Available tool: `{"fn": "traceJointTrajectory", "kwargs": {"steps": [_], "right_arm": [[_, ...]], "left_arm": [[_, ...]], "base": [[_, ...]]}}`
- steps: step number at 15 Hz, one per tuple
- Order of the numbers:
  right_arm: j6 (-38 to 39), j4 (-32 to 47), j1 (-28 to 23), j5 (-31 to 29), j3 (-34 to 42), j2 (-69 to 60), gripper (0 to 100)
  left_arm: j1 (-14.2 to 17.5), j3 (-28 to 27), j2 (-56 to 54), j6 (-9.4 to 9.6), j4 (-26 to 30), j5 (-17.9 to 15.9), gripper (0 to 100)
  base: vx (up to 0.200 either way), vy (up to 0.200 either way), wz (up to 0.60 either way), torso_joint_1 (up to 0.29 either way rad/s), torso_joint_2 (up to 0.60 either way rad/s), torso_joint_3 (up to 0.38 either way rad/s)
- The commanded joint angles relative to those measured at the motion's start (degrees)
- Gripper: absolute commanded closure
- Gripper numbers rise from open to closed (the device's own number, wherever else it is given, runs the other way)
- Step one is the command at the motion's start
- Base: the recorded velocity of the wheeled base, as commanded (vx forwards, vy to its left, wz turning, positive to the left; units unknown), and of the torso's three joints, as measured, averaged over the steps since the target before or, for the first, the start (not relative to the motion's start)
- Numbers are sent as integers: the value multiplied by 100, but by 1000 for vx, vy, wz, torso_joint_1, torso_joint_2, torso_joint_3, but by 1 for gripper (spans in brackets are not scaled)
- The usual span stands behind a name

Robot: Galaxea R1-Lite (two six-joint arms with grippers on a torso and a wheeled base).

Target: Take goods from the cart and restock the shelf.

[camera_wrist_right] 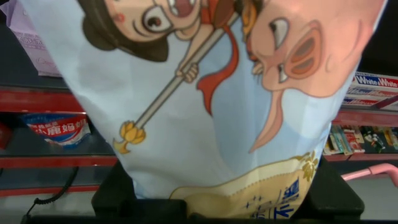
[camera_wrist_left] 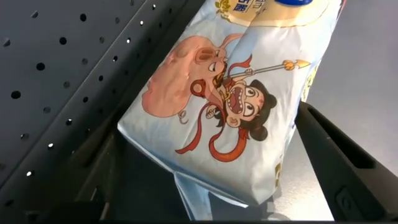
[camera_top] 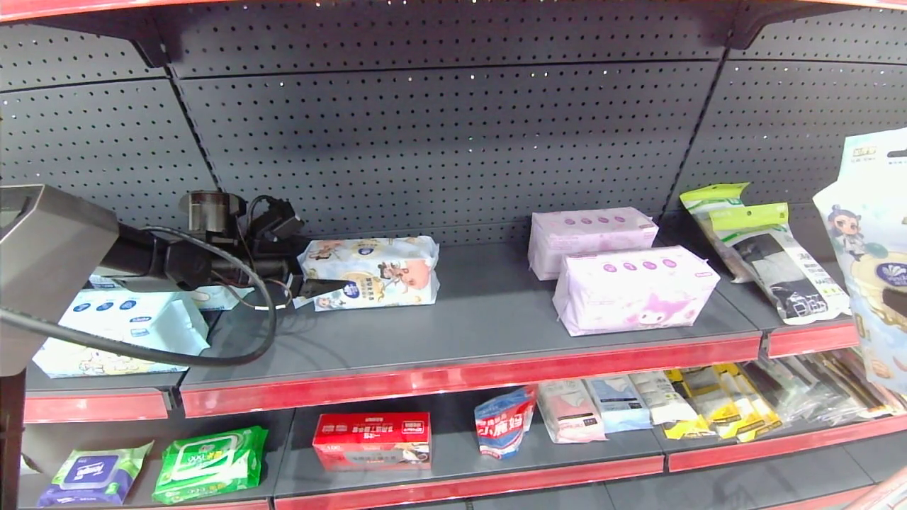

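Upper shelf [camera_top: 482, 304]: a cartoon-printed tissue pack [camera_top: 368, 273] lies flat on the grey deck, left of centre, close to the perforated back panel [camera_top: 439, 142].

Left hand [camera_wrist_left: 214, 186]: positioned at the left end of the tissue pack. Its fingers [camera_wrist_left: 339, 165] are spread, one on each side of that end. The left wrist view shows a strip of bare deck between the pack and one finger. The other finger lies in shadow, and contact on that side cannot be confirmed.

Right hand [camera_wrist_right: 224, 202]: clamped on the lower edge of a large cartoon bag [camera_top: 864, 255]. The bag is held upright in the air at the right edge of the head view, in front of the shelf and clear of the deck.

Other stock, upper level:
- Two pink packs [camera_top: 634, 287] lie right of centre, one behind the other and touching.
- Green-topped packets [camera_top: 772, 255] lean further right, on the next deck section.
- White-and-blue packs [camera_top: 120, 333] lie on the left section, partly behind the left arm.

Lower shelf, left to right:
- Purple wipes pack [camera_top: 92, 478].
- Green wipes pack [camera_top: 210, 464].
- Red box [camera_top: 372, 440].
- Blue-and-red pouch [camera_top: 504, 421].
- Row of overlapping flat packets [camera_top: 638, 404].
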Motion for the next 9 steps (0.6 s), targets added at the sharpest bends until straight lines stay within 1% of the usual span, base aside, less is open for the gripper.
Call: {"fn": "traceJointTrajectory", "kwargs": {"steps": [1,6,7,8,9], "right_arm": [[3,-4,-1,1,-2,6,100],[-58,-4,-1,1,121,-20,100],[-58,-4,-1,1,113,-2,100],[-58,-4,-1,1,113,-2,100],[-58,-4,-1,1,113,-11,100]], "left_arm": [[3,-47,56,3,1,2,0],[-41,-56,56,3,18,2,0],[-50,-56,64,29,18,2,0],[-67,-56,82,47,18,2,100],[-67,-47,91,47,18,2,100]], "base": [[0,0,0,0,0,0],[0,0,0,0,0,0],[0,0,0,0,0,0],[0,0,0,0,0,0],[0,0,0,0,0,0]]}}
